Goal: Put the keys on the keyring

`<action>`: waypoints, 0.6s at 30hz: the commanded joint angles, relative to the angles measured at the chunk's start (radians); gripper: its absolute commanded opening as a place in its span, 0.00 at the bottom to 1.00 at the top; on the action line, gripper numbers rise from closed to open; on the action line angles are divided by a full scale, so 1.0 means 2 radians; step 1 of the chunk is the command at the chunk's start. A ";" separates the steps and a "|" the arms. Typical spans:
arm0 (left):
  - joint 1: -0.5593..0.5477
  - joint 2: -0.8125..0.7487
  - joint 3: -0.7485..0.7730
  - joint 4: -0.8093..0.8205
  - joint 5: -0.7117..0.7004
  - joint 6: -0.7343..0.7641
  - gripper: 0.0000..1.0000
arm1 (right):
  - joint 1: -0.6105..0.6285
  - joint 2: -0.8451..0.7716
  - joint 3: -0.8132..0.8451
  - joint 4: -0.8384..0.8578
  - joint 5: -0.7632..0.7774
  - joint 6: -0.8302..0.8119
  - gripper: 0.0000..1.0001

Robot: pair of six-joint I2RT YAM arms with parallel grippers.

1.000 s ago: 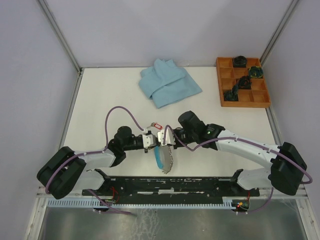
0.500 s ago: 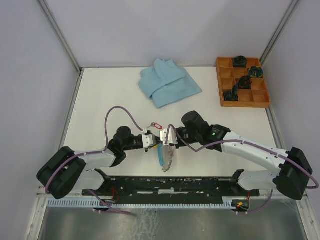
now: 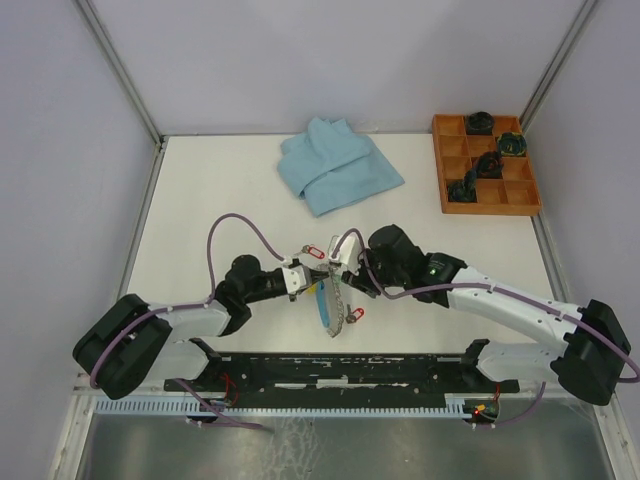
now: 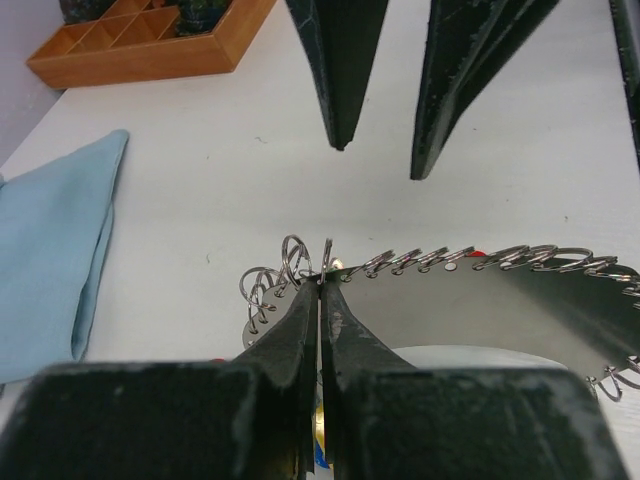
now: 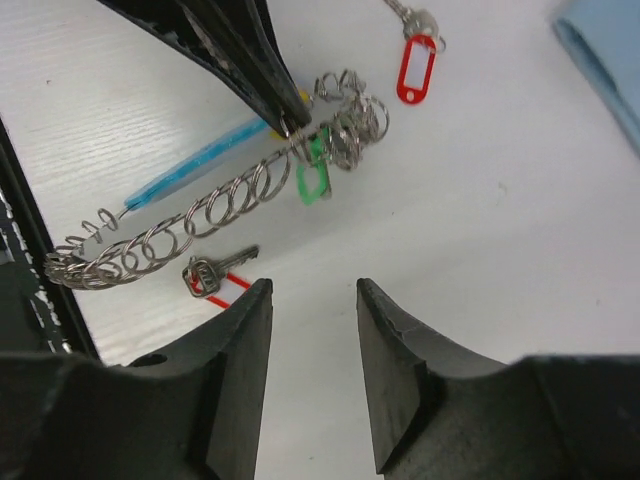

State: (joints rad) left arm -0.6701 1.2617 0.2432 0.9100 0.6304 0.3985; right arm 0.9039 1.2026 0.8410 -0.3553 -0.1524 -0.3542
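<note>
Presently: loose key lies beside the open right claw

Findings from the right wrist view, bottom upward. The right claw (image 5: 312, 290) stands parted and empty at bottom centre. A red-tagged key (image 5: 215, 275) lies flat at lower left, just beside the claw's left finger, with its long axis near level and its blade pointing right. Just above it the keyring (image 5: 200, 215) runs diagonally to upper centre, pinched there by the closed left claw (image 5: 288, 122). Judgement: the right arm is nearer the key.
</note>
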 commanded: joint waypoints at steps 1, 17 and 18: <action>0.002 -0.017 -0.005 0.057 -0.066 -0.029 0.03 | -0.002 -0.013 0.005 -0.032 0.037 0.127 0.48; 0.007 -0.105 -0.077 0.105 -0.169 -0.081 0.03 | 0.048 0.010 -0.098 0.066 0.028 0.277 0.45; 0.007 -0.105 -0.075 0.102 -0.173 -0.080 0.03 | 0.054 0.013 -0.101 0.071 0.032 0.279 0.45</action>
State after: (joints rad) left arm -0.6621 1.0851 0.0959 1.0050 0.3424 0.2764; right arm 0.9699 1.2133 0.6640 -0.3321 -0.1249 0.1413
